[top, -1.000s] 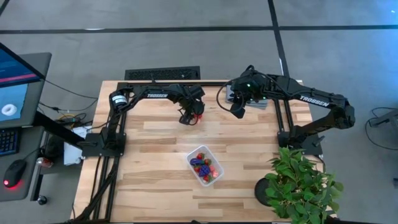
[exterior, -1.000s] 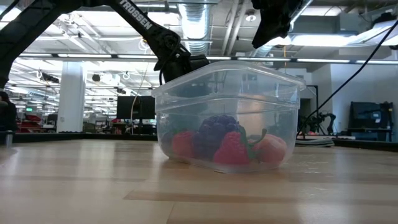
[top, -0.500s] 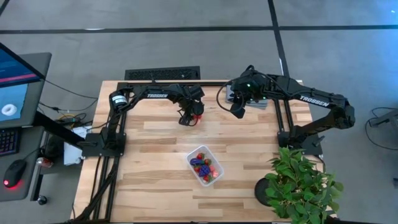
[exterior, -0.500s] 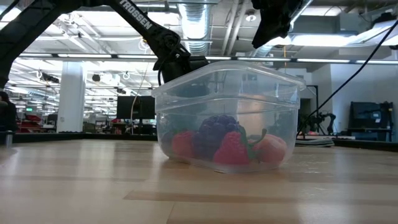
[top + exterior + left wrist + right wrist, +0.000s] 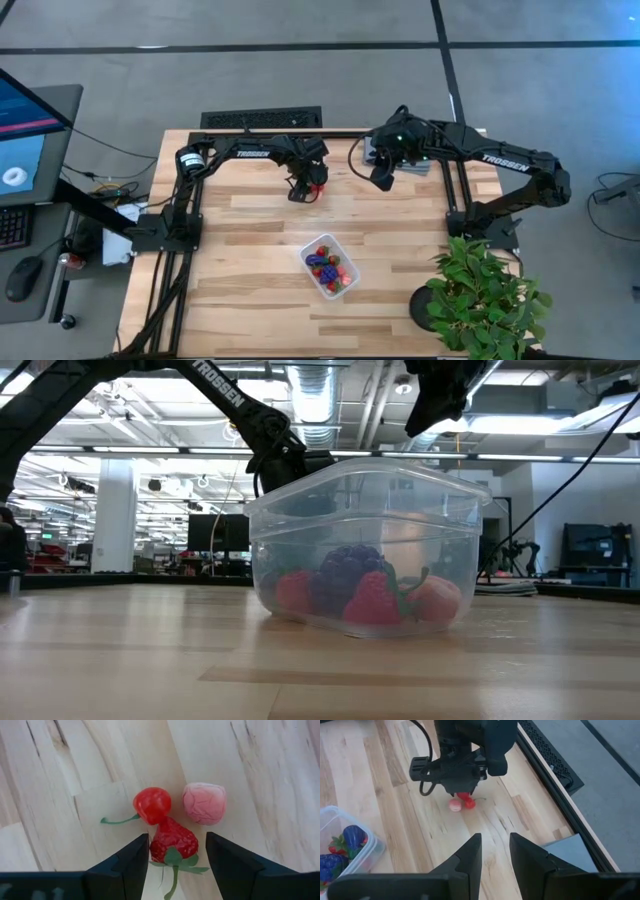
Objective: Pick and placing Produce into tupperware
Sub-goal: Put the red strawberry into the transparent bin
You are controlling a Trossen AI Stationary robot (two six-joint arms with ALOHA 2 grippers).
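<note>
Three produce pieces lie together on the wood: a red strawberry [image 5: 174, 842], a round red piece with a green stem [image 5: 152, 805], and a pink piece [image 5: 203, 803]. My left gripper [image 5: 176, 839] points steeply down over them and is open, with one finger on either side of the strawberry. I see no touch. The clear tupperware [image 5: 330, 265] stands nearer the table's front edge and holds several red and dark purple pieces [image 5: 350, 585]. My right gripper [image 5: 495, 840] hangs high over the far right of the table, its fingers close together with nothing between them.
A green potted plant [image 5: 482, 295] stands at the table's near right corner. A folded grey cloth [image 5: 565, 847] lies at the far right edge, under my right arm. Bare wood lies between the three pieces [image 5: 318, 187] and the tupperware [image 5: 345, 845].
My left gripper has rolled a little about its own pointing line while staying over the three pieces. Its finger gap is unchanged.
</note>
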